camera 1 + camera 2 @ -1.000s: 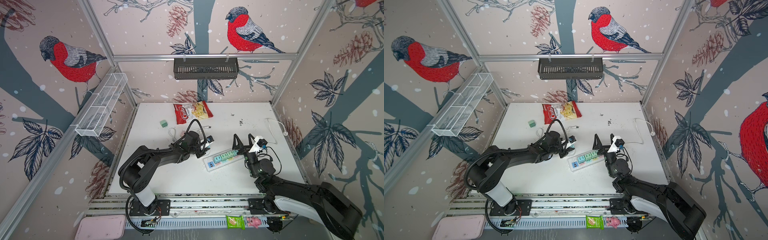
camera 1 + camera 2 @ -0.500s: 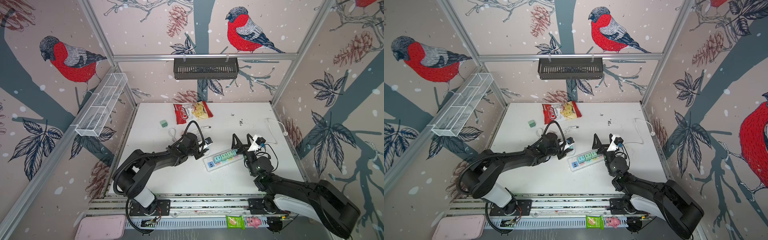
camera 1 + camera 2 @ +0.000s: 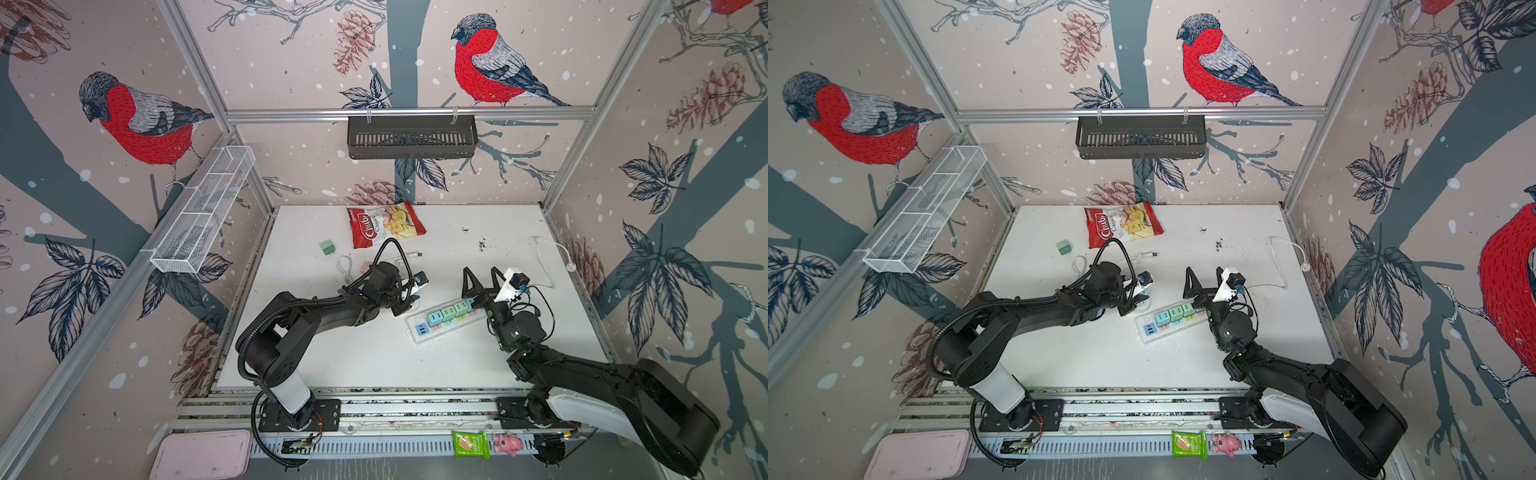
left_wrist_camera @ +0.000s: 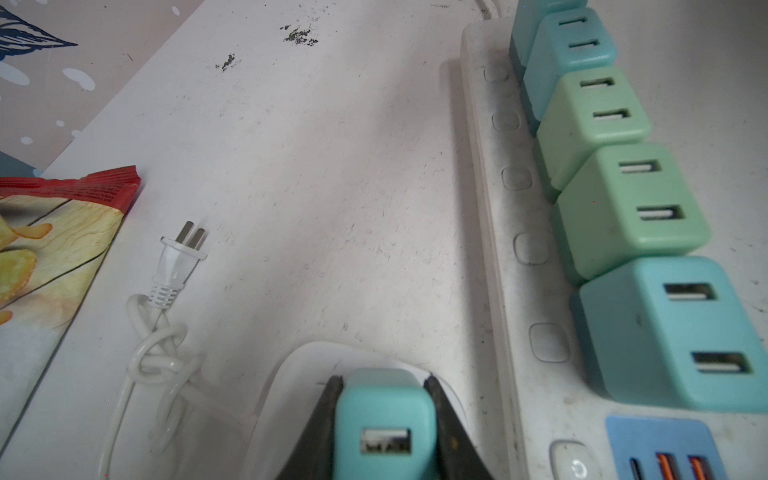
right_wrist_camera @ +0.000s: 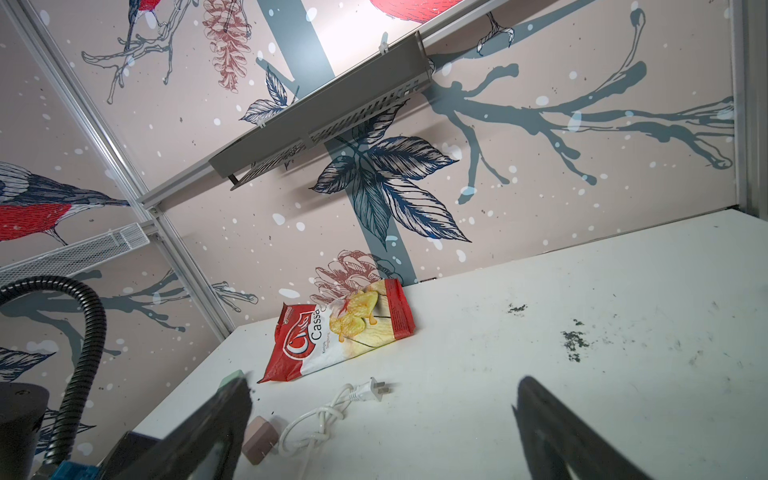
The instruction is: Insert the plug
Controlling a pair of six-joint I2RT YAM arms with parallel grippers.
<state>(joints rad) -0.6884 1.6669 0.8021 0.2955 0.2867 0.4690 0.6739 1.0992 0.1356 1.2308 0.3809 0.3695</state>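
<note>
Plug (image 4: 384, 419) sat clenched in your left claw (image 4: 383, 378), just beside the power strip (image 4: 505, 266); your right claw (image 3: 480, 271) gaped empty, so a skewed push could have slid the loose strip aside.

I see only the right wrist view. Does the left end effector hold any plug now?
Observer: Yes. The left end effector is shut on a teal adapter.
Operator: Where is the power strip? I do not see it.
Observer: The power strip lies on the table between the two arms, with a row of adapters plugged in.
Operator: And my end effector, where is it?
Observer: The right end effector is open, by the strip's end nearest the right arm.
</note>
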